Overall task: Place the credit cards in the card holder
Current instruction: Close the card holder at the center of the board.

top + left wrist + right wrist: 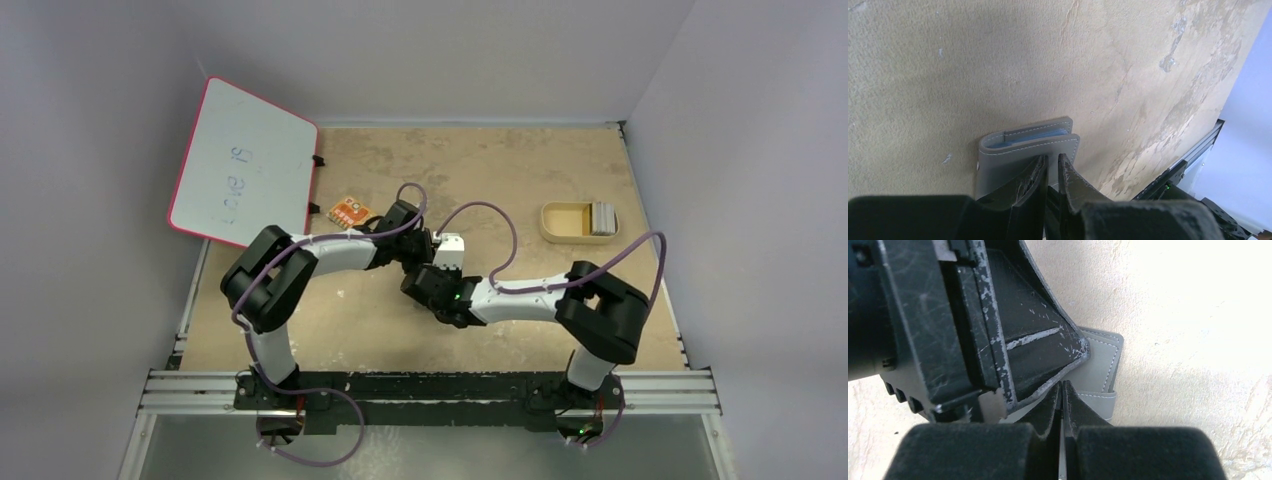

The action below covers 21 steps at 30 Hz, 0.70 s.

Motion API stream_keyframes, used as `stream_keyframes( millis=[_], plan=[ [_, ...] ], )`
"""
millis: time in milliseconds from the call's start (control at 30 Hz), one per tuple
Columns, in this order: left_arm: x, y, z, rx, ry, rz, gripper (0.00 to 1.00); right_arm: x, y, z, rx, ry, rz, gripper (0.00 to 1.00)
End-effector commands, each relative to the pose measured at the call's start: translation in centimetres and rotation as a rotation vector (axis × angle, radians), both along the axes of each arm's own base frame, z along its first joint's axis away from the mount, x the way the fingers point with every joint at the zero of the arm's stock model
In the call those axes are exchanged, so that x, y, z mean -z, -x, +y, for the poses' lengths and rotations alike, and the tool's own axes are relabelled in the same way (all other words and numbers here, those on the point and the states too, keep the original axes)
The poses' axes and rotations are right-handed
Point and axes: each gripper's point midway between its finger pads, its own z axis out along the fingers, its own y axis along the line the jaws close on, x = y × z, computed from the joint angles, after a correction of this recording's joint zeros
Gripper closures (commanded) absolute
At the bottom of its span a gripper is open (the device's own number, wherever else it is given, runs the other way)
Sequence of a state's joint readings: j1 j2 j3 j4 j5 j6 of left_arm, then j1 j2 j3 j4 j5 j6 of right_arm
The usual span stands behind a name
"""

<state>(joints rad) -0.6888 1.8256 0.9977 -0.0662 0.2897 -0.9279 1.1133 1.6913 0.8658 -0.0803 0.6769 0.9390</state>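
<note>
The grey card holder (1013, 150) lies folded on the table, with light blue lining showing between its flaps. It is hidden under the grippers where both arms meet in the top view (449, 247). My left gripper (1050, 161) is nearly shut, its tips on the holder's front flap. My right gripper (1062, 389) is shut on the edge of a grey flap of the holder (1104, 365), and a thin grey strip shows between its fingers. The left finger (1043, 350) covers most of the holder there. The grey-silver credit cards (601, 217) stand in a tan tray (562, 222) at the right.
A whiteboard with a red rim (243, 163) leans at the back left. A small orange item (348, 212) lies by the left arm. The rail (430, 390) runs along the near edge. Walls close in the table on three sides.
</note>
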Motion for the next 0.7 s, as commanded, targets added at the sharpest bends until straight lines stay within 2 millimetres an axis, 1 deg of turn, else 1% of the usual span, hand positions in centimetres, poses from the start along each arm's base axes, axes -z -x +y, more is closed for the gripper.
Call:
stream_keyframes(
  millis=[0,167,300,400,500,533,600,667],
  plan=[
    [4.9,-0.4,3.3,-0.054,-0.178,0.015,0.86,7.7,9.8,-5.7,-0.09,0.304,0.372,1.0],
    [5.2,-0.6,3.8,-0.065,-0.179,0.023,0.86,8.2,11.3,-5.5,-0.08,0.336,0.373,1.0],
    [5.6,-0.8,4.6,-0.078,-0.194,0.023,0.86,9.4,13.1,-5.9,-0.054,0.352,0.398,1.0],
    [6.4,-0.8,5.2,-0.085,-0.208,0.03,0.87,9.7,13.5,-6.1,-0.022,0.326,0.402,1.0],
    [7.0,-0.6,5.6,-0.089,-0.217,0.039,0.87,9.6,13.5,-5.8,-0.006,0.278,0.388,1.0],
    [7.1,-0.6,5.7,-0.089,-0.218,0.042,0.87,9.9,13.5,-5.8,-0.004,0.261,0.388,1.0],
    [7.3,-0.5,5.8,-0.088,-0.222,0.048,0.87,11.0,14.6,-5.9,-0.009,0.216,0.435,1.0],
    [7.6,-0.5,5.9,-0.084,-0.235,0.053,0.87,11.5,14.0,-5.7,-0.029,0.206,0.399,1.0]
  ],
)
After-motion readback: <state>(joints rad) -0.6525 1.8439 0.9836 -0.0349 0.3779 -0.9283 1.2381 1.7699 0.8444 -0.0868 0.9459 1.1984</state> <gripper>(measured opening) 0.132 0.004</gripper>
